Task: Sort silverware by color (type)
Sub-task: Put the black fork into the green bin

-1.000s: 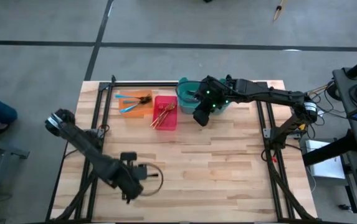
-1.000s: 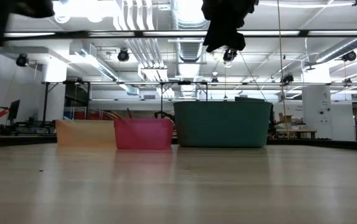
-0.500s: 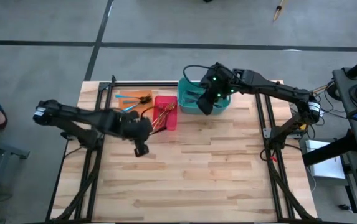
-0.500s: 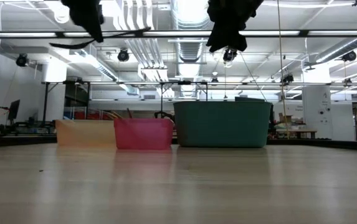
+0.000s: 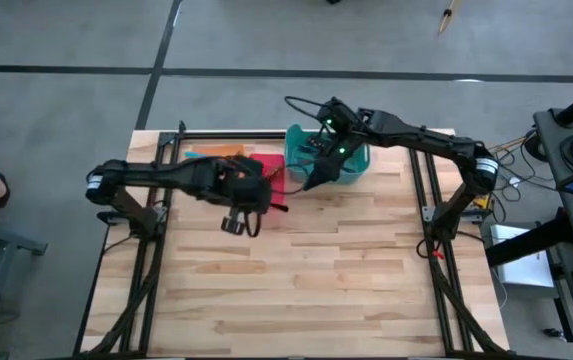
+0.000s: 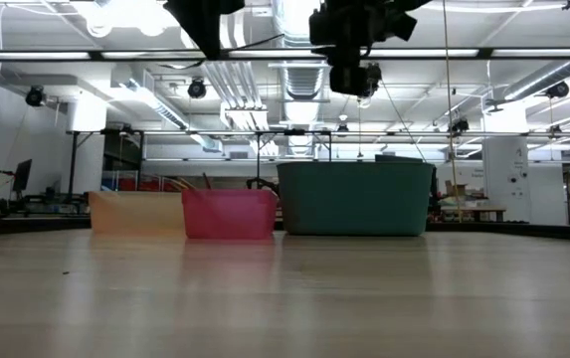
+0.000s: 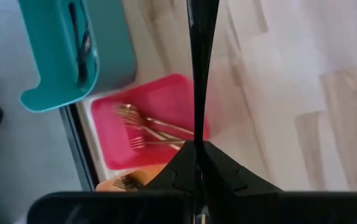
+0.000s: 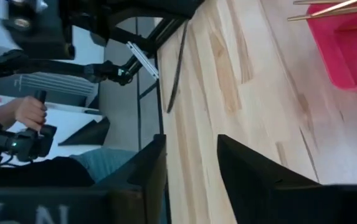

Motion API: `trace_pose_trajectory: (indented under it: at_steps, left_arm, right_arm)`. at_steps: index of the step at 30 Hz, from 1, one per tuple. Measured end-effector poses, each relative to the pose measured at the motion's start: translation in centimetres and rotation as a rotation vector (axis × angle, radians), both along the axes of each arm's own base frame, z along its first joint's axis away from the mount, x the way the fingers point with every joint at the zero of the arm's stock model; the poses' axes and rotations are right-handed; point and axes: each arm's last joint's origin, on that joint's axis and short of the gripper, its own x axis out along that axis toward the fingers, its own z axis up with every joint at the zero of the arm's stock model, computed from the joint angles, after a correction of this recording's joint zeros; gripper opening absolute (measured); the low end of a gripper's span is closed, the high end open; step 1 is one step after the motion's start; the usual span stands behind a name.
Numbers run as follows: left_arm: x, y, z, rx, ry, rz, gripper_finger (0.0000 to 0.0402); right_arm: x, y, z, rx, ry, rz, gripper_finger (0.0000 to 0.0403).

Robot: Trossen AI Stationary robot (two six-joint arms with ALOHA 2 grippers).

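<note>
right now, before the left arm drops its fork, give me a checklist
1. Grip: left gripper is shut on the dark grey metal fork: ok.
2. Destination: the teal plastic bin already holds dark forks, a matching colour: ok.
3. Wrong bin avoided: the red plastic bin holds gold forks, and the held fork crosses its edge in the left wrist view: not ok.
4. Path: right gripper hangs over the teal bin: not ok.
5. Right gripper open, nothing between its fingers: ok.
</note>
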Motion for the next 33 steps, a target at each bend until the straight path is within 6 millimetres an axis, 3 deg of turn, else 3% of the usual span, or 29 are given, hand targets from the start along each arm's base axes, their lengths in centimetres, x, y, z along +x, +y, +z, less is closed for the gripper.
trace_pose_trajectory:
  at_steps: [8,14,23,29,33]
  left_arm:
    - [0.3,2.1,0.3,0.067,0.055,-0.094,0.0]
    - [0.3,5.2,0.4,0.091,0.05,-0.052,0.0]
    - [0.4,8.9,0.9,0.134,-0.021,0.001,0.0]
    - [0.5,9.9,1.1,0.146,-0.059,0.024,0.0]
    - [0.5,10.1,1.1,0.145,-0.064,0.036,0.0]
  right_arm:
    - [2.2,-0.2,-0.9,0.033,-0.035,-0.019,0.0178]
    - [4.3,-1.0,-1.0,0.041,-0.117,-0.09,0.0195]
    - [6.0,-2.4,-3.4,-0.021,-0.078,-0.232,0.0195]
    - [6.8,-2.8,-3.9,-0.058,-0.126,-0.254,0.0183]
    - [6.9,-3.1,-3.7,-0.098,-0.129,-0.331,0.015]
